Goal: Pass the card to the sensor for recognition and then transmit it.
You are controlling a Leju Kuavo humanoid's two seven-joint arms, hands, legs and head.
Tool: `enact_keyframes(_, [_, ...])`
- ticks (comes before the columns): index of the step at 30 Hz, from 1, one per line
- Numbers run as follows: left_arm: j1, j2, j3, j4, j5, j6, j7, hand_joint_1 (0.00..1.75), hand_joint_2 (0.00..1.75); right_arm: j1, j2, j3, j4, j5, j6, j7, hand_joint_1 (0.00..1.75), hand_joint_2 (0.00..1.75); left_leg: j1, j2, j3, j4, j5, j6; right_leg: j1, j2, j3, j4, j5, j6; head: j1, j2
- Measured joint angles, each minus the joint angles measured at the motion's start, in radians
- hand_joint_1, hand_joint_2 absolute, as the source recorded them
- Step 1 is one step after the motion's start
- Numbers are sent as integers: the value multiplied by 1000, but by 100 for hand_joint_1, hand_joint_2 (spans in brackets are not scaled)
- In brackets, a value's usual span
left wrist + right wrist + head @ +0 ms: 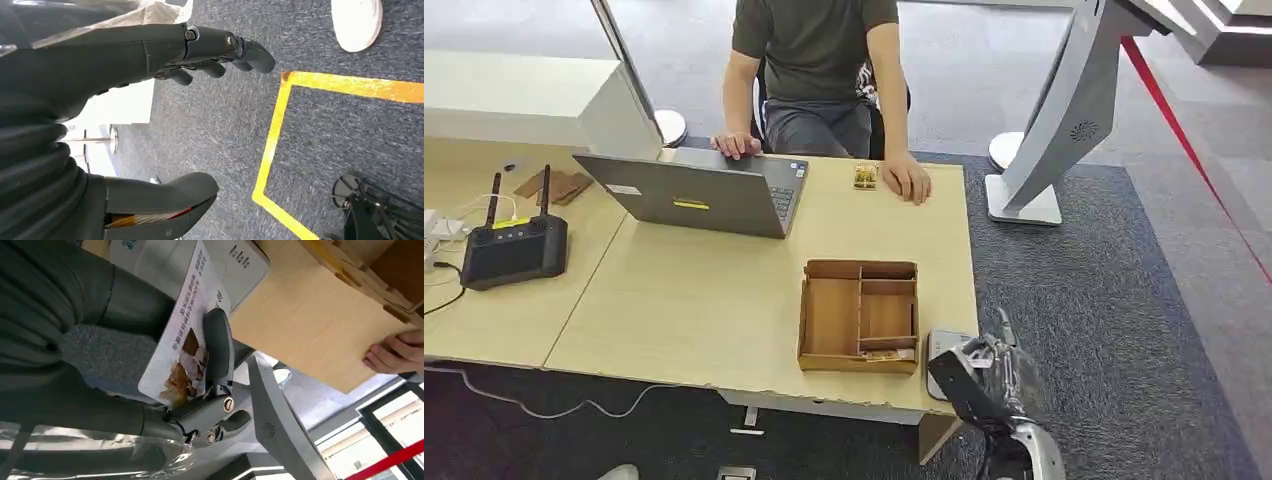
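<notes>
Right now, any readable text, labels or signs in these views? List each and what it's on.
None can be quoted with confidence.
Card in the right hand: columns of printed characters beside a food photo, too blurred to read.
White sensor box: dark marks and blue characters, too blurred.
Laptop: yellow and white stickers on the lid, too small.
Left wrist view: yellow floor tape, no lettering.

Bright even light, soft shadows — sharp focus

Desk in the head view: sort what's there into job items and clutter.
Job: card, pinched in right hand; grey sensor pad at the desk edge; person's hand.

Clutter: laptop, black controller, wooden divided box.
</notes>
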Motion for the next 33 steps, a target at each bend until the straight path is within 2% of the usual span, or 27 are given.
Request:
enact_keyframes(5, [0, 0, 3, 0, 9, 2, 0, 0, 175, -26, 24, 31, 74, -27, 52, -19, 175, 175, 0, 0, 0, 0, 0, 0, 0, 0, 0, 0, 0, 0, 0, 0])
enact_keyframes(14, [0, 0, 5, 0, 20, 11, 0, 0, 175, -58, 53, 71, 156, -64, 78, -19, 175, 175, 0, 0, 0, 0, 0, 0, 0, 0, 0, 0, 0, 0, 0, 0])
enact_keyframes(20, [1, 1, 5, 0, 27, 16, 0, 0, 175, -61, 53, 89, 172, -69, 61, -2, 175, 175, 0, 0, 0, 0, 0, 0, 0, 0, 0, 0, 0, 0, 0, 0])
enact_keyframes(24, [1, 2, 5, 0, 36, 16, 0, 0, 175, -61, 47, 95, 166, -36, 21, 14, 175, 175, 0, 0, 0, 0, 0, 0, 0, 0, 0, 0, 0, 1, 0, 0])
enact_keyframes(30, [1, 2, 5, 0, 37, 16, 0, 0, 175, -62, 38, 101, 152, -24, 19, 27, 175, 175, 0, 0, 0, 0, 0, 0, 0, 0, 0, 0, 0, 1, 0, 0])
enact_keyframes(33, [1, 3, 5, 0, 41, 16, 0, 0, 175, -61, 32, 102, 139, 11, -6, 32, 175, 175, 0, 0, 0, 0, 0, 0, 0, 0, 0, 0, 0, 1, 0, 0])
